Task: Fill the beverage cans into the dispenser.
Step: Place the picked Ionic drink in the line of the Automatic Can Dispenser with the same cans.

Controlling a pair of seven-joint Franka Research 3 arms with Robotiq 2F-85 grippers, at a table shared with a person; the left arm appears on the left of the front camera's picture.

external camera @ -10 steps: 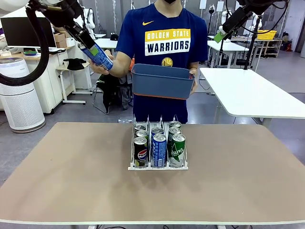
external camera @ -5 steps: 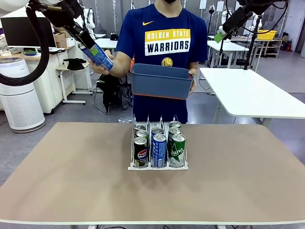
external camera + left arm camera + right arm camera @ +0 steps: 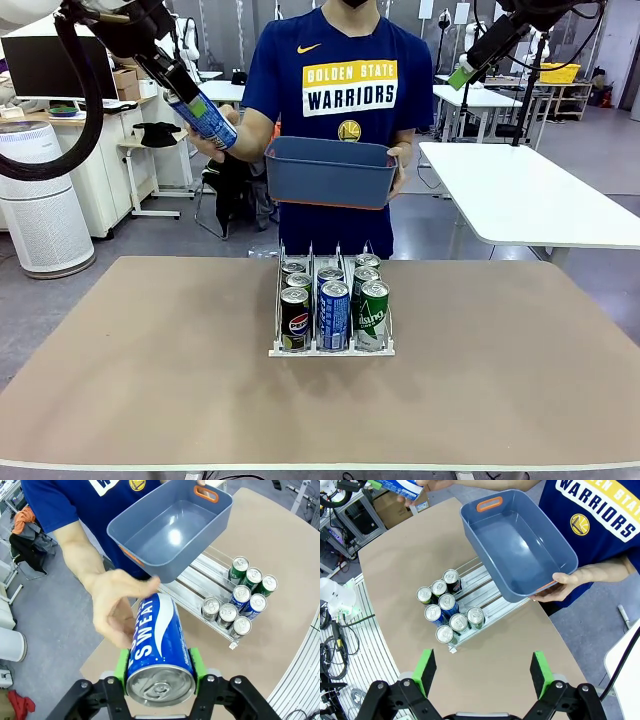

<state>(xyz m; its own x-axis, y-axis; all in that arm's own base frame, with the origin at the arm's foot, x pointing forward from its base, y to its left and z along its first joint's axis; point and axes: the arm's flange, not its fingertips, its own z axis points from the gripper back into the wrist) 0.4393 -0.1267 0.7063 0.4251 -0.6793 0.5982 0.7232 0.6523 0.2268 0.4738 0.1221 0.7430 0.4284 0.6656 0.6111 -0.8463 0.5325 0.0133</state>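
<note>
Front view: the left tool (image 3: 205, 118) is raised high at the worktop's far left, clenched on a blue can (image 3: 207, 120) that tilts down toward the person. The person's hand (image 3: 212, 146) touches the can from below. Since a second ago the can and tool have not moved, but the tub (image 3: 328, 172) in the person's other hand has shifted slightly toward the can. The handover looks to be finishing. The dispenser (image 3: 331, 312) sits mid-worktop (image 3: 120, 370) with eight cans (image 3: 333, 315) in its three lanes: three in the left lane, two in the middle, three in the right. The right tool (image 3: 463, 72) hangs high at the right, released and holding nothing.

Left wrist view: the green pads (image 3: 120, 662) grip the blue can (image 3: 159, 647) by its sides, silver top facing the camera. The person's hand (image 3: 117, 605) rests against its far end. The empty tub (image 3: 172, 532) sits above the dispenser (image 3: 220, 607).

Right wrist view: the fingers (image 3: 425, 670) stand wide apart over the worktop. The dispenser (image 3: 470, 611) lies below, rear of its lanes free. My guess is that the blue can goes next into the middle lane.
</note>
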